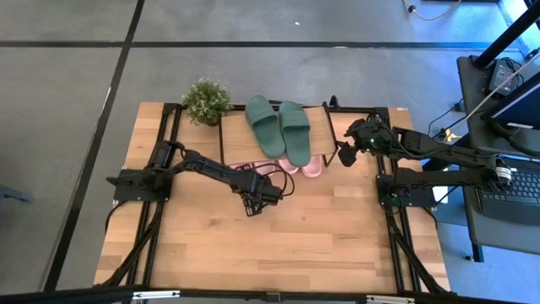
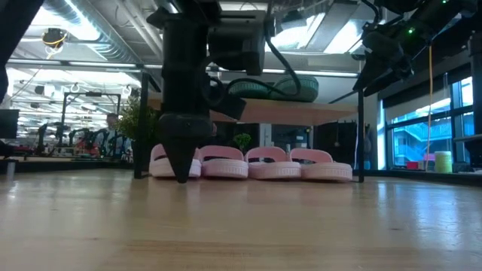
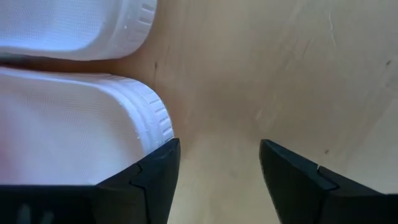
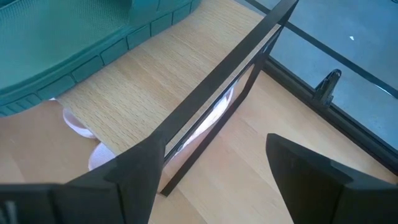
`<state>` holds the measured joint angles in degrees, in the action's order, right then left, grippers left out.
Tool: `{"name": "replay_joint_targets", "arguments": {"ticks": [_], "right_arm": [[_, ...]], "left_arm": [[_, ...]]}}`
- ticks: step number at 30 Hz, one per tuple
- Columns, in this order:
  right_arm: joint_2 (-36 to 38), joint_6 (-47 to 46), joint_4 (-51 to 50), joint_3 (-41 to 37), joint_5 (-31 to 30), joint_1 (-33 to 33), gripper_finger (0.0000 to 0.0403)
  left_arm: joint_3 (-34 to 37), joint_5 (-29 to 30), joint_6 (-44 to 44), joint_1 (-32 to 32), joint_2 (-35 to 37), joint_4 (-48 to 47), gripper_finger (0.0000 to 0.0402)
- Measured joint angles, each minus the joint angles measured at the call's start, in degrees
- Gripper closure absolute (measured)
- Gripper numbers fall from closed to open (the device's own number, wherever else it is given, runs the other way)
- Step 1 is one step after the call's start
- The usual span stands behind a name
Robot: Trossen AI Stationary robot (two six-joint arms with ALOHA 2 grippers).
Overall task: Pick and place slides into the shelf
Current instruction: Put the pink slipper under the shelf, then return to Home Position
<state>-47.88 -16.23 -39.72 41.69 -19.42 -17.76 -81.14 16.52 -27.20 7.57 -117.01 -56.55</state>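
Observation:
The shelf (image 1: 325,125) stands at the table's far edge, with the dark green pair (image 1: 278,127) lying on its top board. Several light pink slides (image 2: 256,164) sit in a row on the table under it. Their near ends (image 1: 308,166) stick out past the board. My left gripper (image 1: 251,205) points down just before the row, low over the table and open. The heel ends of two pink slides (image 3: 93,130) lie beside one of its fingers. My right gripper (image 1: 344,156) hovers open at the shelf's right end, above its black frame (image 4: 230,68). My left gripper has one finger (image 3: 155,177) close against the heel rim (image 3: 158,118) of a pink slide that rests flat on the table. I cannot tell whether they touch. Nothing lies between the two fingers.
A small potted plant (image 1: 207,101) stands on the table beside the shelf's left end. The near half of the table (image 1: 278,253) is bare wood. The black arm bases stand at the table's left and right edges. Desks with cables and a keyboard are beyond the right edge.

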Motion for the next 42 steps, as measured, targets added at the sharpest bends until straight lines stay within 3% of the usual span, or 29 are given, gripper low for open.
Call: {"name": "replay_joint_targets", "arguments": {"ticks": [9,13,17,23,27,34,42], "right_arm": [[0.0,0.1,0.0,0.0,0.0,0.0,0.0121],[0.0,0.2,0.0,0.0,0.0,0.0,0.0121],[0.0,0.2,0.0,0.0,0.0,0.0,0.0121],[0.0,0.2,0.0,0.0,0.0,0.0,0.0121],[0.0,0.6,0.0,0.0,0.0,0.0,0.0121],[1.9,7.8,3.5,-0.4,0.6,0.4,0.0121],[13.5,12.6,8.8,-3.8,2.5,4.4,0.0121]], "left_arm": [[0.0,0.4,0.8,-0.1,0.0,0.0,0.0189],[0.1,-5.8,1.2,1.5,2.1,-0.4,0.0189],[0.1,-8.5,2.5,3.5,7.4,0.5,0.0189],[1.6,-7.0,6.7,7.0,20.8,6.9,0.0189],[9.9,-6.9,12.7,7.0,32.5,20.0,0.0189],[34.1,-6.2,15.7,2.6,55.6,45.7,0.0189],[52.7,-8.6,14.9,-1.9,75.7,55.2,0.0189]]}}
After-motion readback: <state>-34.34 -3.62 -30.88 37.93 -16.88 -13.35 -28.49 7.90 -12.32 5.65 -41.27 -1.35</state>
